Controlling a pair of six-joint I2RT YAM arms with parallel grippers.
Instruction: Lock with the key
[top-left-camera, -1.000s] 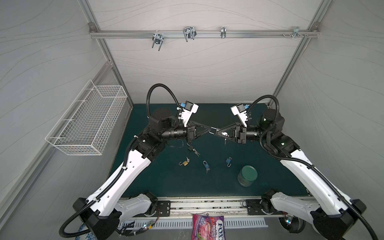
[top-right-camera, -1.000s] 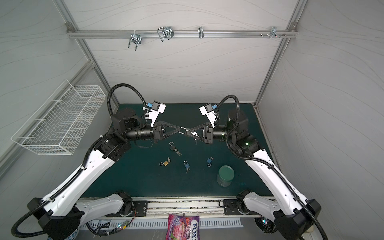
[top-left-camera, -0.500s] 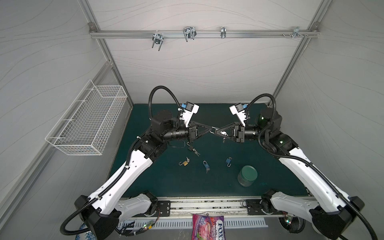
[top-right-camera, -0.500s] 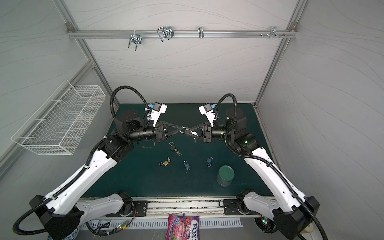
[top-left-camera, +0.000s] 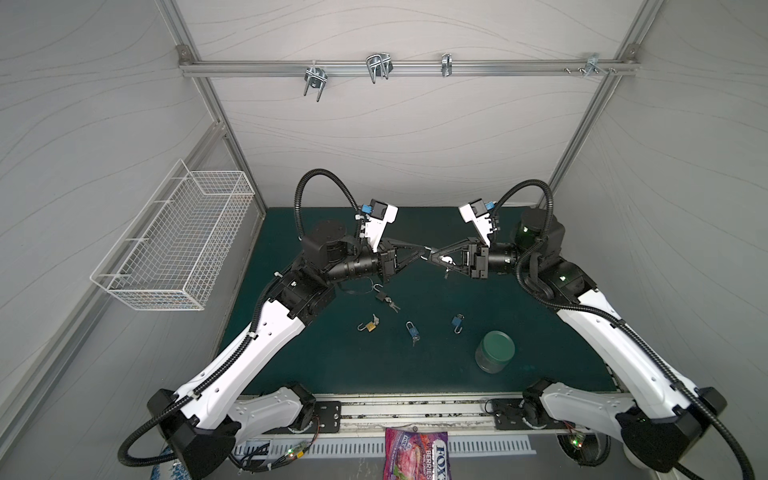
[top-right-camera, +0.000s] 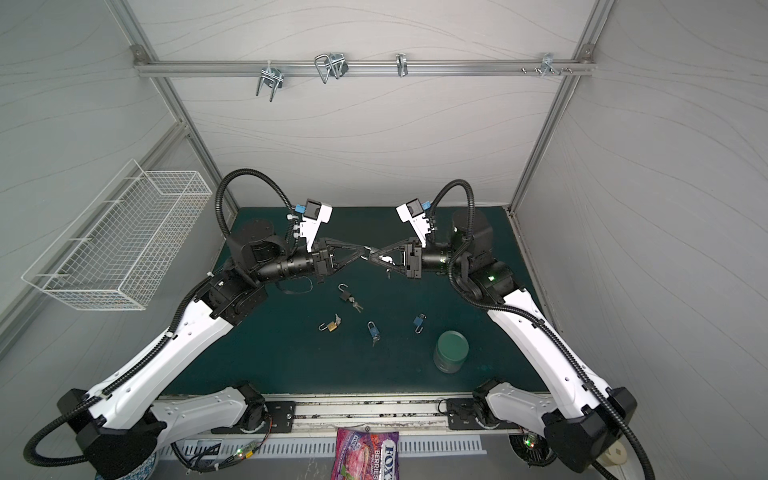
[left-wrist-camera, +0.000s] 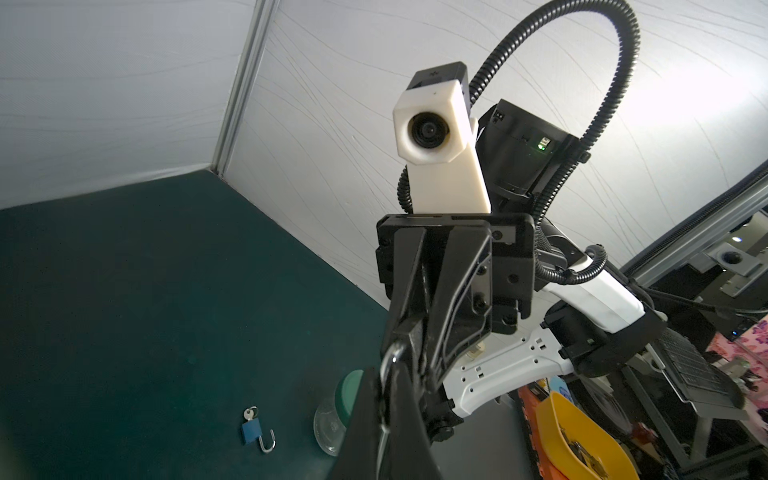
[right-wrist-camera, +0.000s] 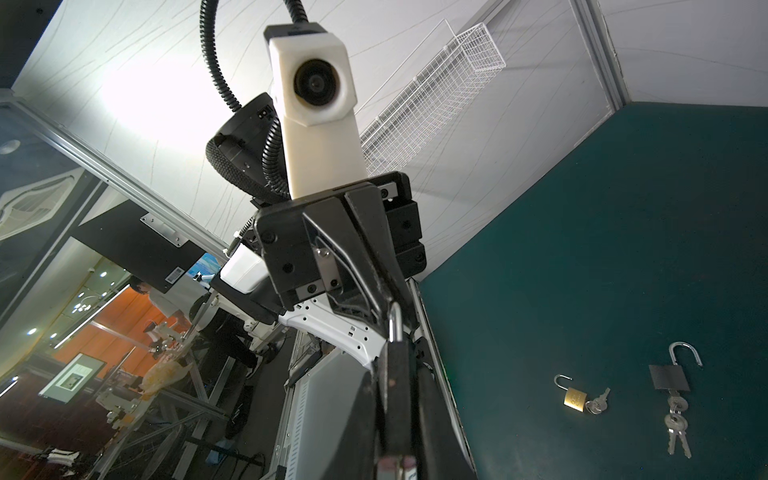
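My right gripper clamps a dark metal padlock above the green table; my left gripper, tip to tip, pinches its silver shackle tight.

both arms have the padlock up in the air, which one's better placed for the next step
Left, likely. Its jaws are shut on the shackle, while the right jaws clamp the padlock body. The right can brace while the left pushes the shackle in.
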